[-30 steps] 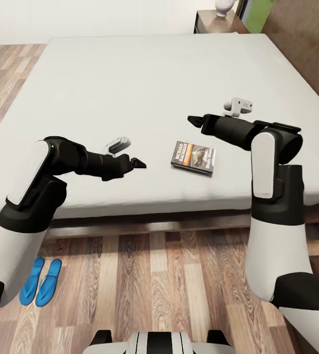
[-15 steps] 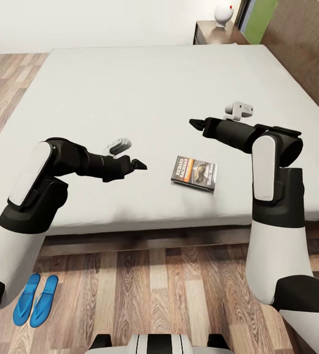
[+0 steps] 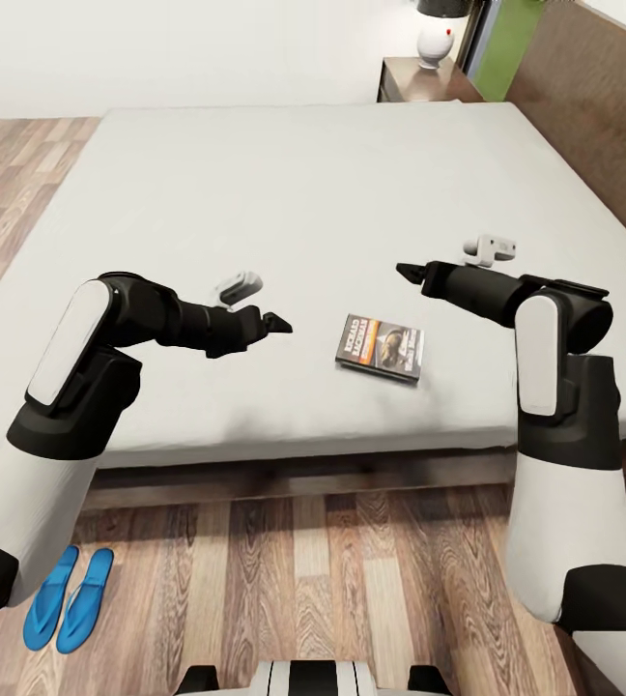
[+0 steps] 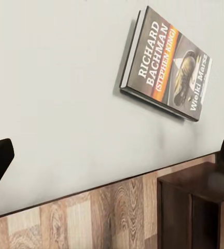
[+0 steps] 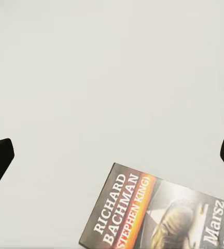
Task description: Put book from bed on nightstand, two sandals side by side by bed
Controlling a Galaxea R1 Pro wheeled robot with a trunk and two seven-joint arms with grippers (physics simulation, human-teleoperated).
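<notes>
- Thin dark paperback book (image 3: 380, 347) with orange band: flat on off-white mattress of bed (image 3: 284, 193), near its front edge, within reach.
- My left gripper (image 3: 280, 323), my right gripper (image 3: 408, 272): spread apart, empty, flanking the book for pickup.

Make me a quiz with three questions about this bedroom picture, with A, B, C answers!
1. Where is the book?
A. on the bed
B. on the floor
C. on the nightstand

2. What colour are the sandals?
A. red
B. blue
C. green

3. What are the right gripper's jaws doing?
A. squeezing the book
B. holding a sandal
C. open, holding nothing

Answers:
1 A, the book lies flat on the mattress near the front edge.
2 B, both sandals on the wooden floor are bright blue.
3 C, the right wrist view shows the fingertips wide apart with the book untouched between them.
</notes>
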